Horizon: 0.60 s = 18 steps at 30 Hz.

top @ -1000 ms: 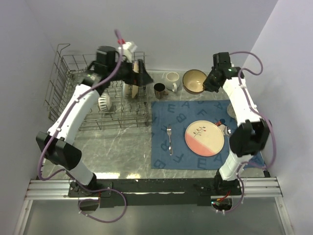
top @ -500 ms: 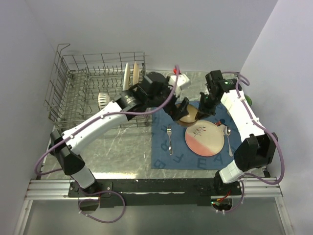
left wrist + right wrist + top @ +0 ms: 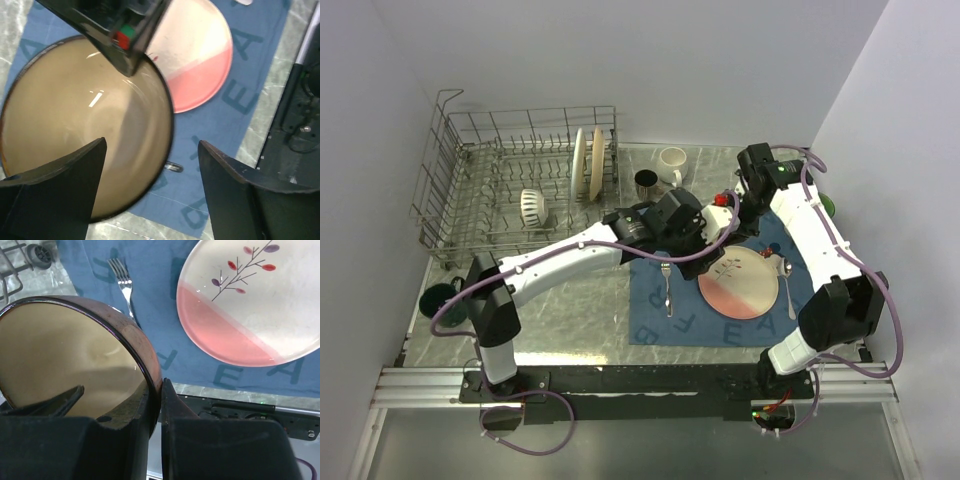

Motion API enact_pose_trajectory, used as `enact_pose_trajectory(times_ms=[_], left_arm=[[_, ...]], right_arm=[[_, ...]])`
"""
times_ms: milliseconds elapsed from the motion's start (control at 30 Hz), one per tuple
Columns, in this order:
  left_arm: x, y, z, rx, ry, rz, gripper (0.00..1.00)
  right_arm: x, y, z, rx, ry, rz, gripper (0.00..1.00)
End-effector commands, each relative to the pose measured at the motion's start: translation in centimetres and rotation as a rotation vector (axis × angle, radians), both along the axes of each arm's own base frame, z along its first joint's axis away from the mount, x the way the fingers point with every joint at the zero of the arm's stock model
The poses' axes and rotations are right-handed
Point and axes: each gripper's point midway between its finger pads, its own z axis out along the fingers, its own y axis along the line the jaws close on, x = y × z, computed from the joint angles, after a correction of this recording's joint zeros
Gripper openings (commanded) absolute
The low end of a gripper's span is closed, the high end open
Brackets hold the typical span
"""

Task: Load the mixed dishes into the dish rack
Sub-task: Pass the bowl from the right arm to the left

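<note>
Right wrist view shows the right gripper [image 3: 160, 390] pinching the brown-rimmed bowl [image 3: 65, 355] by its rim, the left gripper [image 3: 152, 150] wide open over its edge, and the dish rack [image 3: 430, 190] well away at 10 o'clock.
</note>
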Motion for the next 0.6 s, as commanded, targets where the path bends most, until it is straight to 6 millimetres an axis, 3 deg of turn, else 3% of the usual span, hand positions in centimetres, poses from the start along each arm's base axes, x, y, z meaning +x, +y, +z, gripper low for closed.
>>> enact_pose_trajectory(times_ms=[0, 100, 200, 333, 400, 567], left_arm=[[1.4, -0.2, 0.6, 0.011, -0.059, 0.018, 0.77], [1.9, -0.4, 0.6, 0.018, -0.069, 0.026, 0.74], [1.6, -0.6, 0.3, 0.031, -0.058, 0.013, 0.53], [1.5, -0.5, -0.3, 0.049, -0.049, 0.019, 0.16], [1.3, -0.4, -0.5, 0.056, -0.048, 0.022, 0.04], [1.1, -0.5, -0.6, 0.043, -0.041, 0.029, 0.01]], right_arm=[[0.4, 1.9, 3.2, 0.106, -0.082, 0.043, 0.00], [0.3, 2.2, 3.2, 0.121, -0.076, 0.055, 0.00], [0.2, 2.2, 3.0, 0.123, -0.072, 0.061, 0.00], [0.0, 2.2, 2.6, 0.119, -0.064, 0.066, 0.00], [-0.2, 2.1, 2.1, 0.116, -0.054, 0.063, 0.00], [-0.6, 2.5, 1.6, 0.147, -0.055, 0.056, 0.00]])
